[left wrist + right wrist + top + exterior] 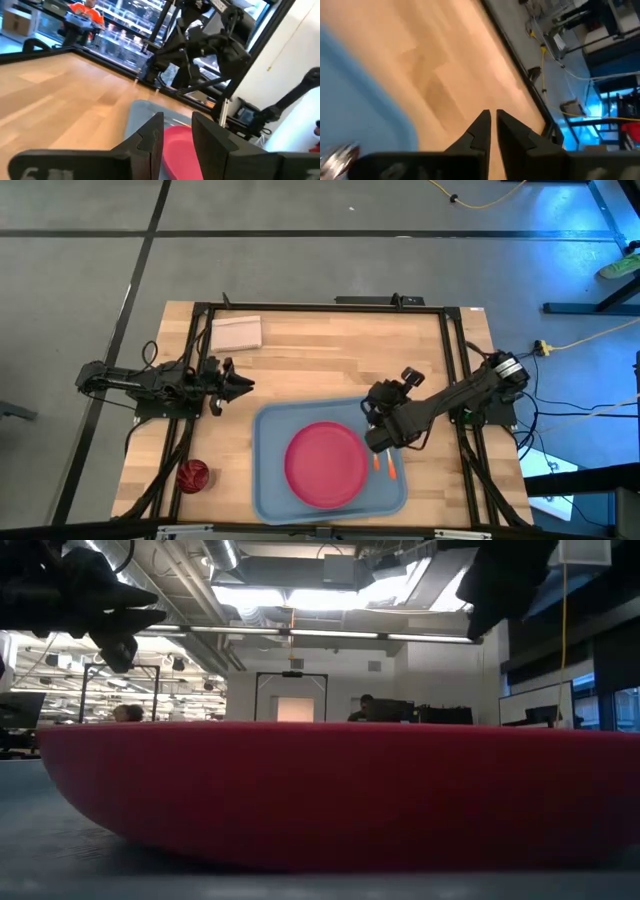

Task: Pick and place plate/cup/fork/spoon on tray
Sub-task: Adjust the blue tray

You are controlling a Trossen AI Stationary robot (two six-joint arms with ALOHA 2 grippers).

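Note:
The light-blue tray (pixel 268 480) lies at the table's near middle, and the pink-red plate (pixel 325 464) rests flat on it. The plate fills the low view (pixel 330 790). Two orange-handled utensils (pixel 385 466) lie on the tray right of the plate. Their metal ends are under my right gripper, so I cannot tell the fork from the spoon. The dark red cup (pixel 193 475) stands on the table left of the tray. My right gripper (pixel 375 442) hovers over the tray's right part, shut and empty (pixel 492 120). My left gripper (pixel 245 385) is open and empty beyond the tray's far left corner (pixel 177 125).
A pale pad (pixel 236 332) lies at the table's far left. Black frame rails (pixel 460 360) run along the table's sides and far edge. A blurred silver piece (pixel 340 152) shows on the tray in the right wrist view.

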